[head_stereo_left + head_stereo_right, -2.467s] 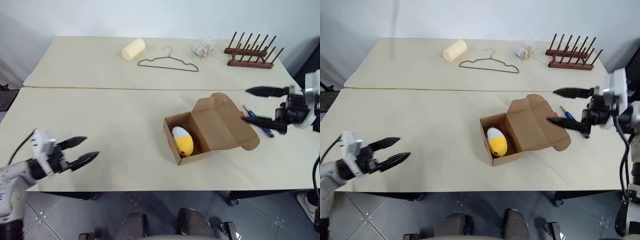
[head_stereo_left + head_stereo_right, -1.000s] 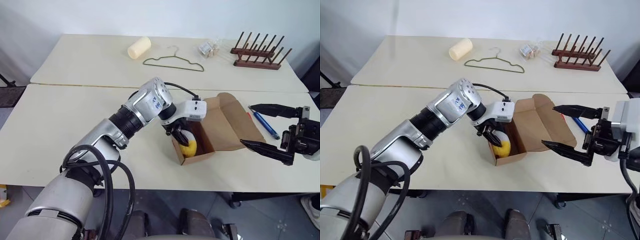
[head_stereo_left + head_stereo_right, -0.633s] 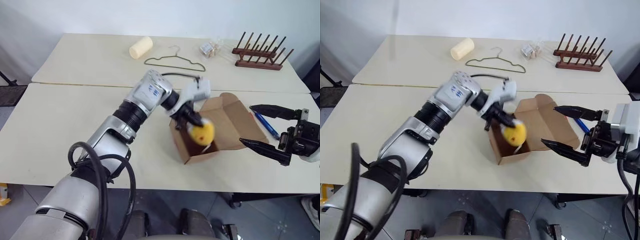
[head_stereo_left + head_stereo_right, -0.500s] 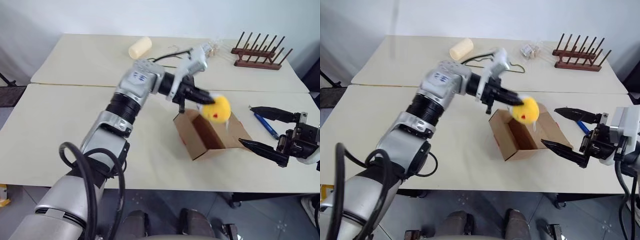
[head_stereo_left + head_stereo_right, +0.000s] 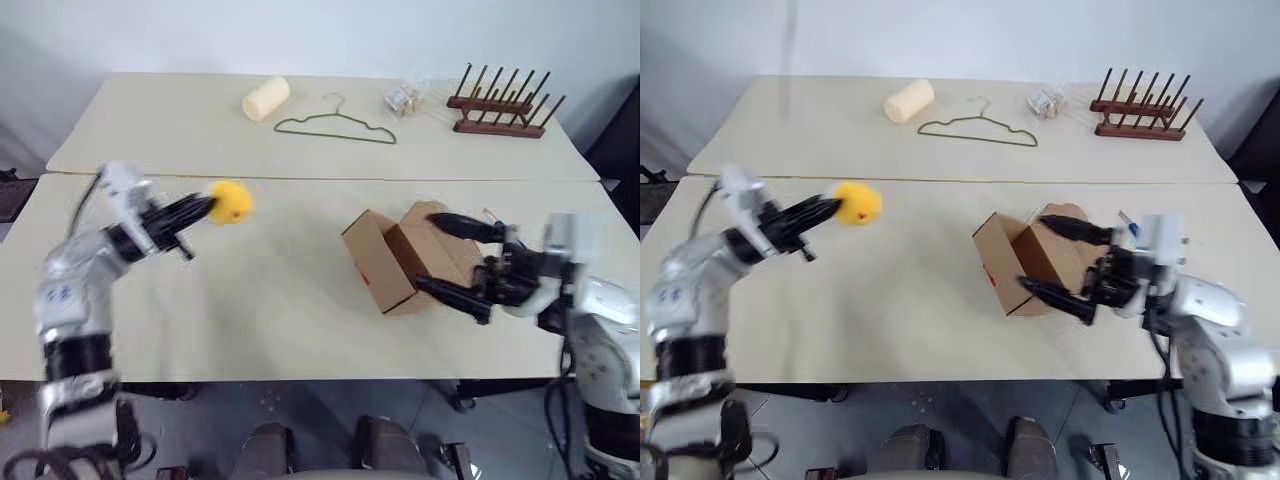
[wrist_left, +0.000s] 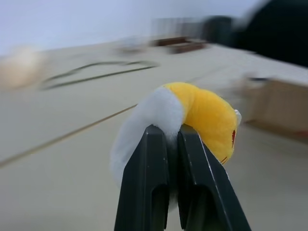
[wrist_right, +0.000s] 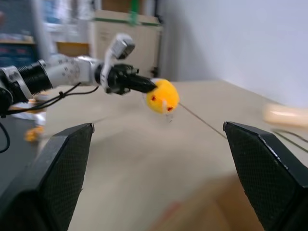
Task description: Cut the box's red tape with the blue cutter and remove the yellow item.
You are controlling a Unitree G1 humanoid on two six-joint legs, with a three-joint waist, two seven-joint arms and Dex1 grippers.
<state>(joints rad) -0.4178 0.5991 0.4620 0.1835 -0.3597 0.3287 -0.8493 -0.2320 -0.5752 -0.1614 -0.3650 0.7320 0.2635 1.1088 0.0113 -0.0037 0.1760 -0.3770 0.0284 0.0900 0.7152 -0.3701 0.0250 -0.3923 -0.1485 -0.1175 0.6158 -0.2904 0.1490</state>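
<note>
My left gripper [image 5: 207, 206] is shut on the yellow item [image 5: 231, 201], a yellow-and-white plush with a red dot, and holds it in the air over the table's left half. In the left wrist view the fingers [image 6: 149, 159] pinch its white part [image 6: 144, 118]. The brown box [image 5: 385, 262] lies right of centre, with small marks of red tape [image 5: 989, 276] on its near side. My right gripper [image 5: 430, 250] is open, one finger above and one below the box's flap end. A bit of the blue cutter [image 5: 1124, 221] shows behind that gripper.
At the back of the far table lie a cream cylinder roll [image 5: 266, 98], a thin wire hanger [image 5: 335, 125], a small clear item [image 5: 402, 97] and a wooden peg rack [image 5: 505, 105]. A seam [image 5: 300, 178] joins the two tables.
My left arm has lifted the yellow item out of the box and swung it far to the left. The box has tipped and shifted a little. My right gripper has moved in around the box.
</note>
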